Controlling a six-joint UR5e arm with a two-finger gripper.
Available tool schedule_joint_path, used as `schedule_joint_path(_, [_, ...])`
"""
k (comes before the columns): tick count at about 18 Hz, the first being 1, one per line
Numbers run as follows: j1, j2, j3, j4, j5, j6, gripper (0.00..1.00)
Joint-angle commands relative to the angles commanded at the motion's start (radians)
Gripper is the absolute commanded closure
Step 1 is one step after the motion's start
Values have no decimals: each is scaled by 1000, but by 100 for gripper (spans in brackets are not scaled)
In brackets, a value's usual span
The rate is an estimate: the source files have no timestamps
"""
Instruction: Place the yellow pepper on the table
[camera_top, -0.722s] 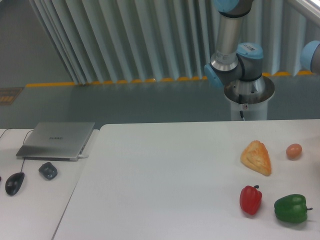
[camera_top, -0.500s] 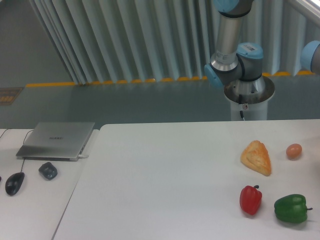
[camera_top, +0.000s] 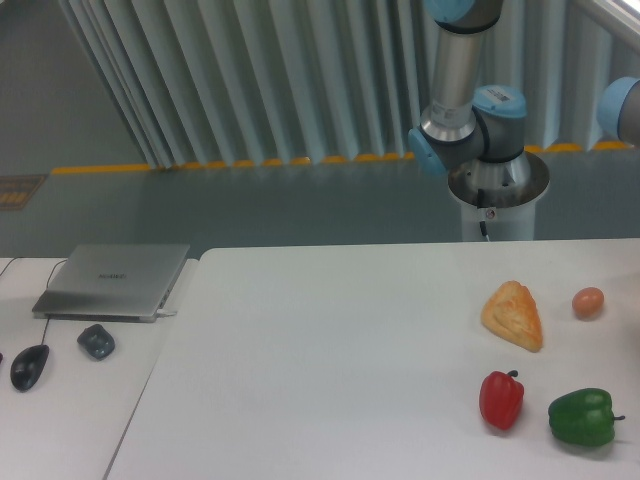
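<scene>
At the far left of the frame, a laptop (camera_top: 113, 280), a small dark object (camera_top: 96, 341) and a mouse (camera_top: 30, 366) are being seen on the adjoining desk, apart from the work.

The table (camera_top: 320, 350) is being shown through the centre and right of the frame, and most of its surface is being left bare. Toward the right, a bread wedge (camera_top: 513, 314) and an egg (camera_top: 588, 302) are lying side by side but apart; below them, near the lower right edge, a red pepper (camera_top: 501, 399) and a green pepper (camera_top: 581, 417) are standing near each other without touching.

The yellow pepper is not being seen anywhere in this view: neither on the table nor in the air.

In the upper right, only the arm's base and lower joints (camera_top: 470, 130) are being shown, with one more blue joint being cut off by the right edge. The gripper is lying outside the frame, so whether its fingers are released or clenched on anything cannot be told.

The relation the coming move depends on, which way the pepper lies from the fingers, cannot therefore be read here. As a judgement only: the pepper is probably lying out of view past the right edge, on the table's right side, and bare surface is lying to the left of the peppers.
</scene>
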Motion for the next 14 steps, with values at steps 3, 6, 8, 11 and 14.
schedule_joint_path(3, [31,2,-3,-2,6,0,0])
schedule_joint_path(6, [48,17,-14,-2,5,-32,0])
schedule_joint_path(8, [57,26,-21,-3,0,-54,0])
schedule_joint_path(11, [69,31,-41,-2,-32,-176,0])
schedule_joint_path(14, [81,40,-49,2,-74,-336,0])
